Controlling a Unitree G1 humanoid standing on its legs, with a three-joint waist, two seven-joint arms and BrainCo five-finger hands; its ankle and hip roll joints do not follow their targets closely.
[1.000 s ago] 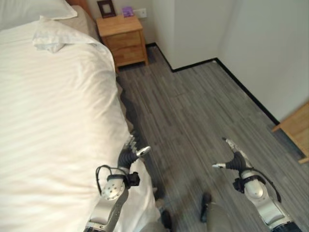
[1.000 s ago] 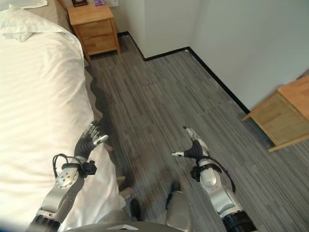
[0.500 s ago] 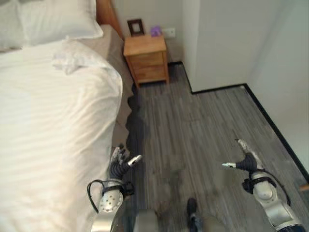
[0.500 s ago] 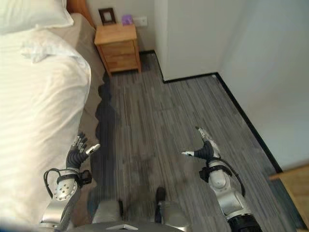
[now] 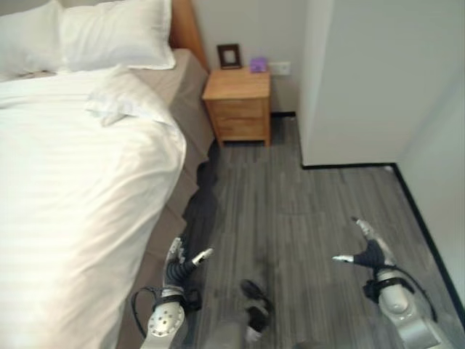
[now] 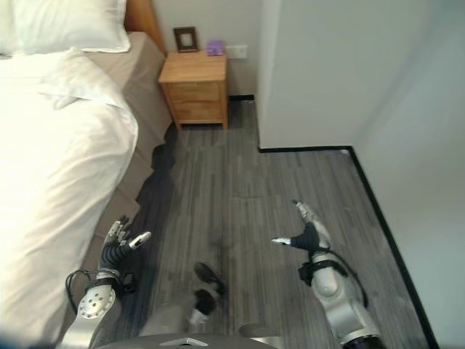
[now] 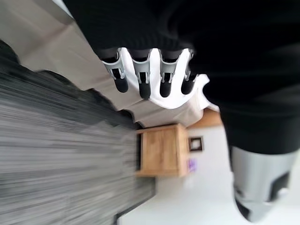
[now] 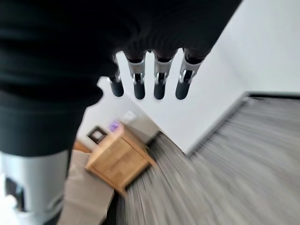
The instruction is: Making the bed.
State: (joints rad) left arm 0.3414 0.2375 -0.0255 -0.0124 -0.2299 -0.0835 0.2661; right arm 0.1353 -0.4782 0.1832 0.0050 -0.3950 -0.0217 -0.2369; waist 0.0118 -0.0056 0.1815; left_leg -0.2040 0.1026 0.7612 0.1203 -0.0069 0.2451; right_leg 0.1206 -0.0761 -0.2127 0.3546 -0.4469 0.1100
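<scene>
Bed [image 5: 87, 203] along robot's left side, running up to headboard at top of head views. White striped duvet [image 5: 73, 189] spread over most of mattress, draping over near edge; upper corner folded back in a bunched flap [image 5: 120, 102]. Beige sheet [image 5: 178, 94] exposed between flap and pillows, and along mattress side below duvet edge. Two white pillows [image 5: 109, 33] at head of bed against wooden headboard [image 5: 187, 29].

Left hand [image 5: 176, 263] low, beside mattress edge, over grey plank floor [image 5: 290, 218]. Fingers [image 7: 140, 79] straight and spread, thumb apart, holding nothing; not touching duvet or sheet as far as can be told. Left wrist view: dark fingertips set against white cloth and beige sheet farther off.

Wooden nightstand [image 5: 238, 105] just right of bed head, against wall. Small dark picture frame [image 5: 229, 55] and small purple item [image 5: 258, 64] on its top, wall socket [image 5: 281, 68] just beside. White wall corner [image 5: 341, 80] jutting out right of nightstand, black skirting at its foot.

Right hand [image 5: 368, 251] well apart from bed, over floor at right. Fingers [image 8: 159, 79] extended, thumb out sideways, empty. Right wrist view: nightstand and wall beyond fingertips.
</scene>
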